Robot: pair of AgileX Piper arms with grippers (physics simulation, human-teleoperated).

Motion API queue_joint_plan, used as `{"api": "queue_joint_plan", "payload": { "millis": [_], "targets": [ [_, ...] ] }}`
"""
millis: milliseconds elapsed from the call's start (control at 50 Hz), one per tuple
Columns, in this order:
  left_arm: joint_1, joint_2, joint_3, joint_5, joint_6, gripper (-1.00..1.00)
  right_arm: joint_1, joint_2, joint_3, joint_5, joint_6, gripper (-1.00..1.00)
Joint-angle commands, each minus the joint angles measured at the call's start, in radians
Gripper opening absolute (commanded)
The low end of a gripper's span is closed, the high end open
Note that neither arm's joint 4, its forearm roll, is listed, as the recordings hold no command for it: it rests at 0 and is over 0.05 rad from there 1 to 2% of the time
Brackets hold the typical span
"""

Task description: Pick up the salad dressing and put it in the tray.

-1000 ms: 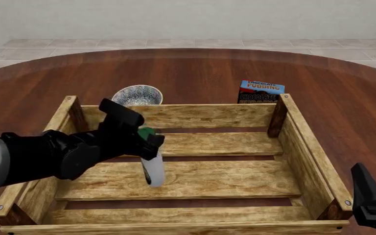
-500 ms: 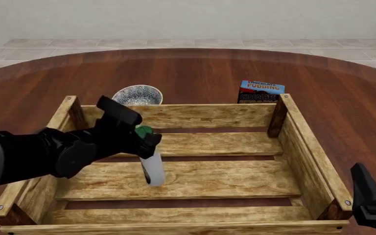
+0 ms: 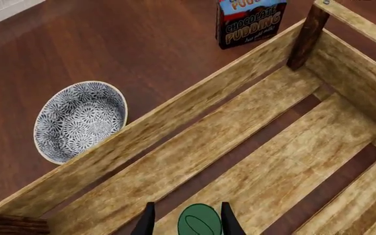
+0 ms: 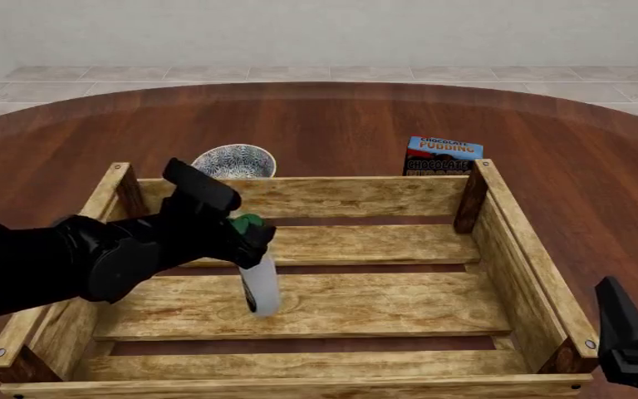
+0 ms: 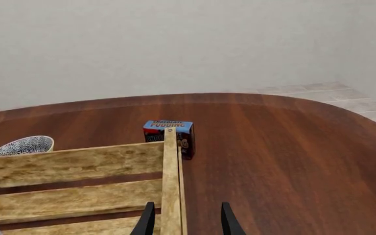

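The salad dressing (image 4: 259, 283), a slim white bottle with a dark green cap (image 3: 199, 221), stands inside the tray (image 4: 352, 195), a large light-wood slatted crate, on its left-middle slat. My left gripper (image 4: 243, 233) is up at the cap with its fingers on either side. In the left wrist view the fingers (image 3: 147, 223) stand apart, with a gap beside the cap, so the gripper (image 3: 186, 224) is open. My right gripper (image 5: 184, 225) is open and empty, low over the tray's right wall, at the near right in the front view (image 4: 627, 337).
A patterned black-and-white bowl (image 4: 233, 160) sits just behind the tray's far wall on the left. A blue-and-red chocolate pudding box (image 4: 442, 156) stands behind the tray's far right corner post (image 4: 470, 199). The round wooden table (image 4: 341, 116) extends beyond them.
My left arm has shifted only slightly, with its gripper still at the bottle's cap. The bottle has stayed in the same spot in the tray. The right arm has not moved.
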Motion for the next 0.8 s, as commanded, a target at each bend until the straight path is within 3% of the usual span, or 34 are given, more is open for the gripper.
{"api": "queue_joint_plan", "payload": {
  "millis": [20, 800],
  "targets": [
    [-0.004, -0.019, -0.001, 0.007, 0.009, 1.00, 0.000, -0.006, 0.000, 0.006, 0.001, 1.00],
    [-0.015, -0.046, -0.005, 0.020, 0.030, 1.00, -0.001, -0.008, 0.000, 0.006, 0.000, 1.00]
  ]
}}
